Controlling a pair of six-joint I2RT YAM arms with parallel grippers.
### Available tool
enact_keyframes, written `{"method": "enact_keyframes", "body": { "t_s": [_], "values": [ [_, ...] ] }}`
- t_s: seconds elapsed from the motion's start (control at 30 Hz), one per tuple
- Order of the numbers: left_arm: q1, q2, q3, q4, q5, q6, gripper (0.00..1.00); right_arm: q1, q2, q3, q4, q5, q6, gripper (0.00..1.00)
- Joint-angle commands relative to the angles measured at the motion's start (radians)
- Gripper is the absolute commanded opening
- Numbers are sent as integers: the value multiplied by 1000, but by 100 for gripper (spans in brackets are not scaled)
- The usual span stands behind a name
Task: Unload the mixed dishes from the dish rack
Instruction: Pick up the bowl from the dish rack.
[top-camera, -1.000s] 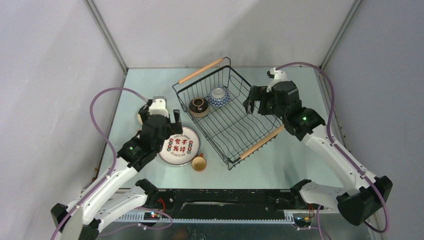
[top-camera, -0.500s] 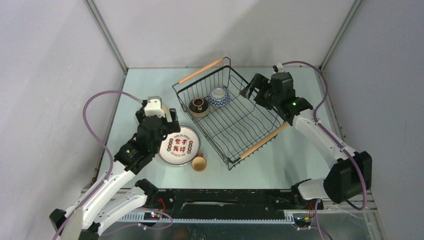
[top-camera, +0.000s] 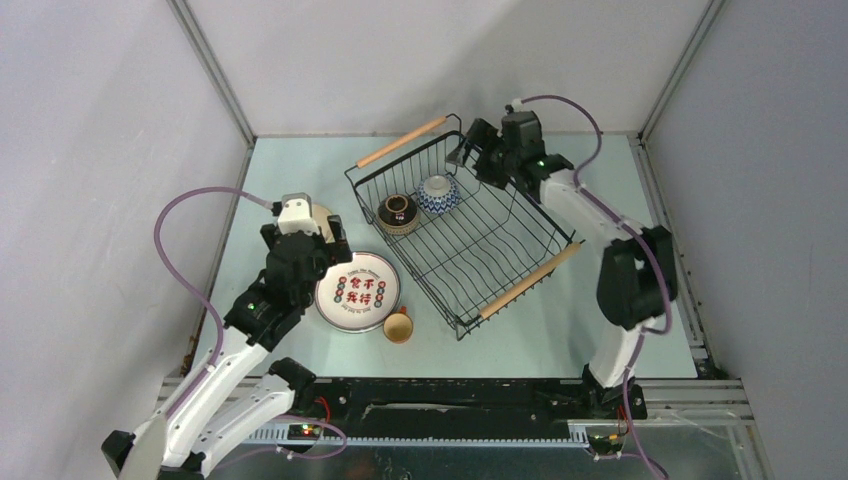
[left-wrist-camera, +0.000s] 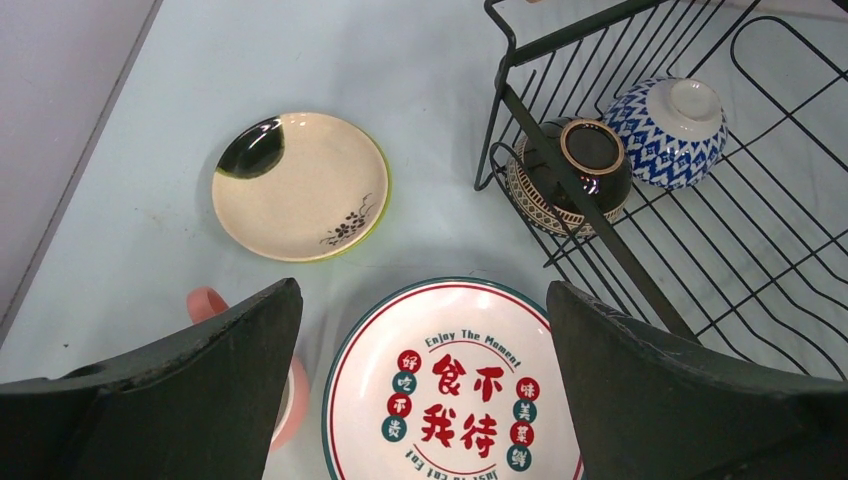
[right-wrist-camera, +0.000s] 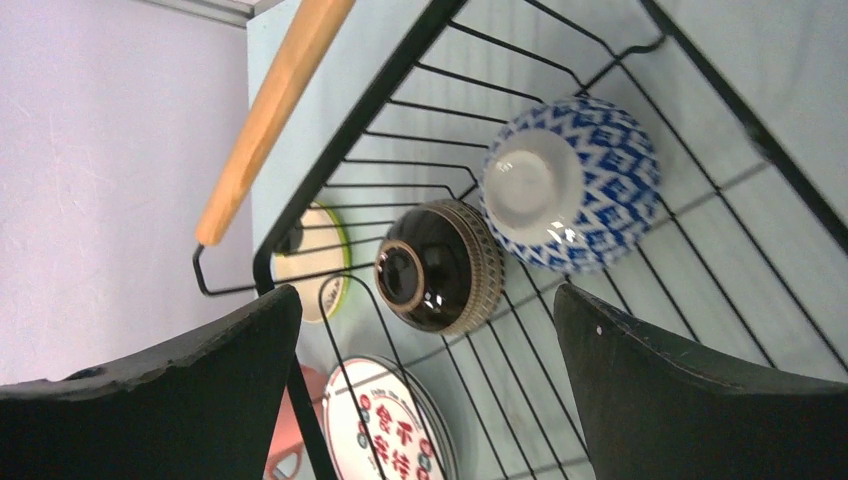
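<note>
Right gripper (right-wrist-camera: 424, 345) over dish rack (top-camera: 524, 283) far corner, jaws spread, empty. Blue-white bowl (right-wrist-camera: 570, 185) inside, apparently inverted, beside dark bowl (right-wrist-camera: 440, 265). Lower straight, pinch foot ring, clear wires. Left gripper (left-wrist-camera: 420, 335) jaws spread above plate (left-wrist-camera: 455, 400).

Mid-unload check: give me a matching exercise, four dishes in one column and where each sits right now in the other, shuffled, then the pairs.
1. blue-and-white bowl
2. dark bowl
3. plate with red characters
4. tan cup

A. on the table, at the plate's near edge
B. in the dish rack, nearest the plate
C. in the dish rack, farther back than the dark bowl
D. on the table, between the cream saucer and the tan cup

Pairs: 1-C, 2-B, 3-D, 4-A
</note>
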Motion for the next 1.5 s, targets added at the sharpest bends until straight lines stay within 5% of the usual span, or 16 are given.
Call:
{"method": "enact_keyframes", "body": {
  "t_s": [0.0,0.37,1.1,1.47],
  "values": [
    [10,8,-3,44,14,-4,100,40,113,106,2,-59,113,98],
    [12,20,-15,66,34,-2,99,107,273,110,96,-61,275,96],
    [11,12,-22,79,67,-6,100,148,320,-21,210,-60,321,91],
    [11,12,-22,83,84,-8,99,150,363,-24,295,-95,308,99]
  ]
}}
